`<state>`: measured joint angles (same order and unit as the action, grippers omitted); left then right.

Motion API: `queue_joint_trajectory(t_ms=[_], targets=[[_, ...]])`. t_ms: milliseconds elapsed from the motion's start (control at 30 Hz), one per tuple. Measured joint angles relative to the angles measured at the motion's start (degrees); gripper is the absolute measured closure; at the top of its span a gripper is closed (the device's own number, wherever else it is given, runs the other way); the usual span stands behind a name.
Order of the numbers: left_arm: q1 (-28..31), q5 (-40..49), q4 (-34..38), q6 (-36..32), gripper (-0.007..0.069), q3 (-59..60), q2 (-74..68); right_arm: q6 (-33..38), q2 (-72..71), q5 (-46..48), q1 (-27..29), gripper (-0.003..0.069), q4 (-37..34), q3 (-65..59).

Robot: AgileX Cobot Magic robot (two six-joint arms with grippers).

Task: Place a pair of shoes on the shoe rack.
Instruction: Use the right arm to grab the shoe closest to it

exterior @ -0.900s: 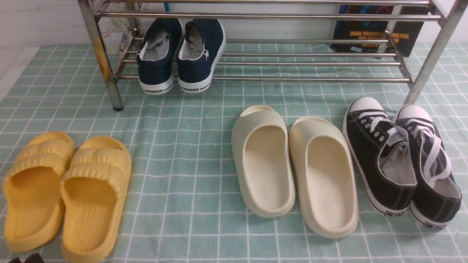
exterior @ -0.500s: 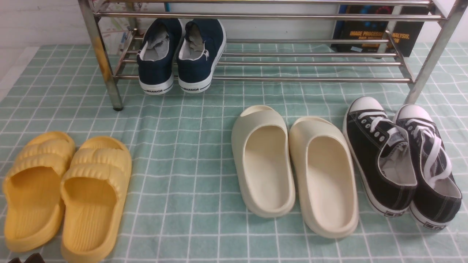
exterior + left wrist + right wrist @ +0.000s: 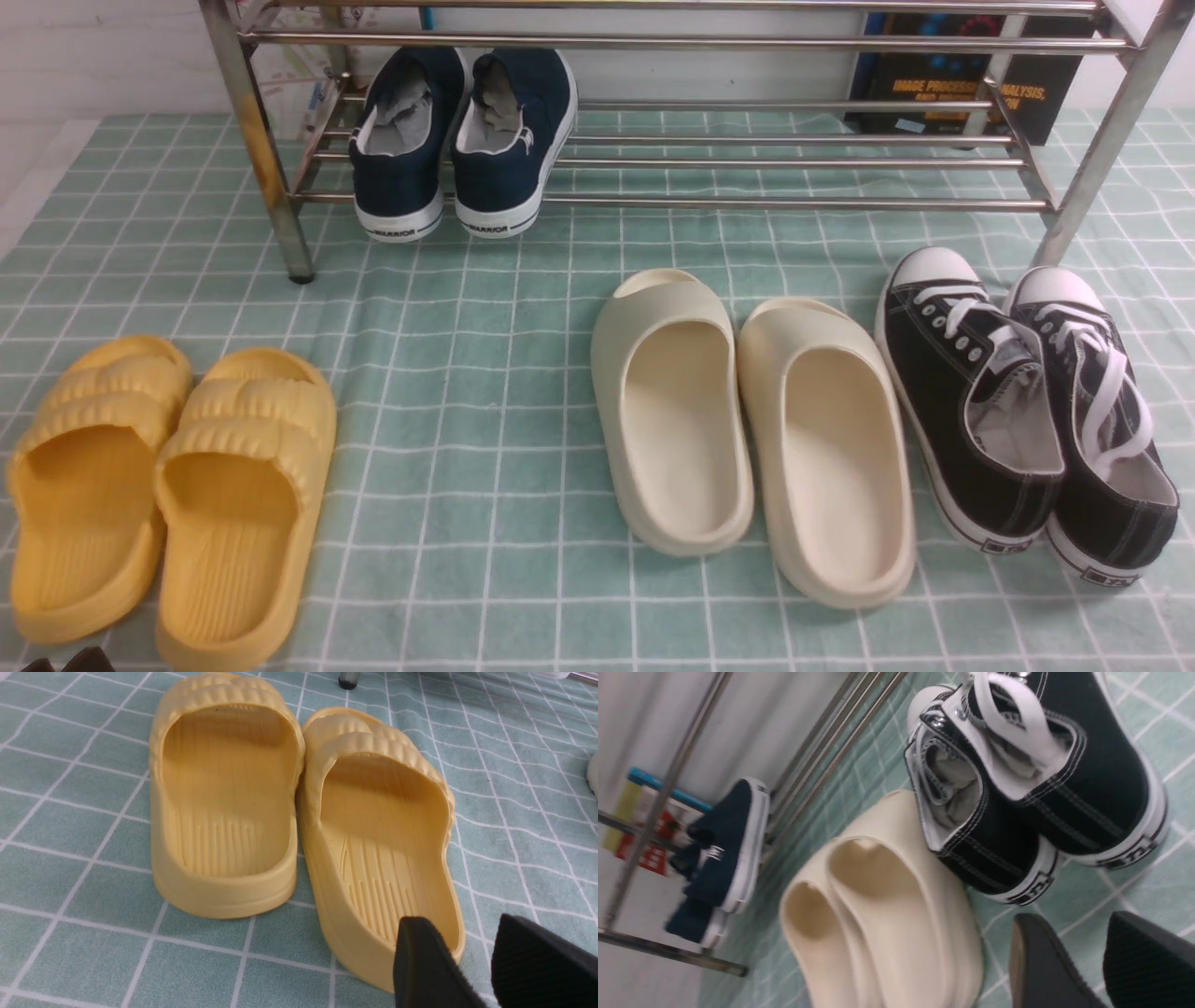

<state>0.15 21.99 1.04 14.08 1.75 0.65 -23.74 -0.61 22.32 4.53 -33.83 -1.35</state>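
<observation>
The pair of black canvas sneakers (image 3: 1027, 420) with white laces and toe caps stands side by side on the cloth at the right, toes toward the chrome shoe rack (image 3: 794, 203). In the right wrist view the sneakers (image 3: 1087, 765) show heel-on. My right gripper (image 3: 1069, 924) is open and empty, just behind their heels and apart from them. My left gripper (image 3: 460, 921) is open and empty over the heel of a yellow slipper (image 3: 383, 849). Only its tips (image 3: 63, 663) show in the front view.
Navy slip-on shoes (image 3: 462, 140) sit on the rack's lower shelf at the left. Cream slides (image 3: 747, 439) stand just left of the sneakers. Yellow slippers (image 3: 168, 485) stand at the front left. A dark book (image 3: 962, 75) leans behind the rack.
</observation>
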Motion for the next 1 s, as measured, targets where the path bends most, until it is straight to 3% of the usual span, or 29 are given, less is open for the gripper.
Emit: queue_joint_trajectory(t_ms=[167, 433, 500, 667, 700, 767, 867, 1000], targets=[[0.0, 0.0, 0.0, 0.0, 0.0387, 0.0, 0.0, -0.48, 0.0, -0.85, 0.0, 0.0412, -3.38, -0.06], [0.0, 0.0, 0.0, 0.0, 0.0387, 0.0, 0.0, -0.12, 0.0, -5.47, 0.0, 0.0414, -0.68, -0.11], [0.0, 0.0, 0.0, 0.0, 0.0387, 0.0, 0.0, 2.51, 0.0, -6.45, 0.0, 0.042, -0.41, 0.14], [0.0, 0.0, 0.0, 0.0, 0.0387, 0.0, 0.0, 19.51, 2.39, -1.93, 0.0, 0.0484, 1.67, 9.16], [0.0, 0.0, 0.0, 0.0, 0.0387, 0.0, 0.0, 20.09, 2.77, -1.33, 0.0, 0.0489, 2.07, 10.22], [0.0, 0.0, 0.0, 0.0, 0.0387, 0.0, 0.0, 26.26, 9.7, 3.12, 0.0, 0.0564, 5.59, 17.1], [0.0, 0.0, 0.0, 0.0, 0.0387, 0.0, 0.0, 29.81, 19.84, 8.08, 0.0, 0.0649, 10.48, 25.72], [0.0, 0.0, 0.0, 0.0, 0.0387, 0.0, 0.0, 30.94, 31.23, 13.94, -0.19, 0.0662, 16.57, 34.88]])
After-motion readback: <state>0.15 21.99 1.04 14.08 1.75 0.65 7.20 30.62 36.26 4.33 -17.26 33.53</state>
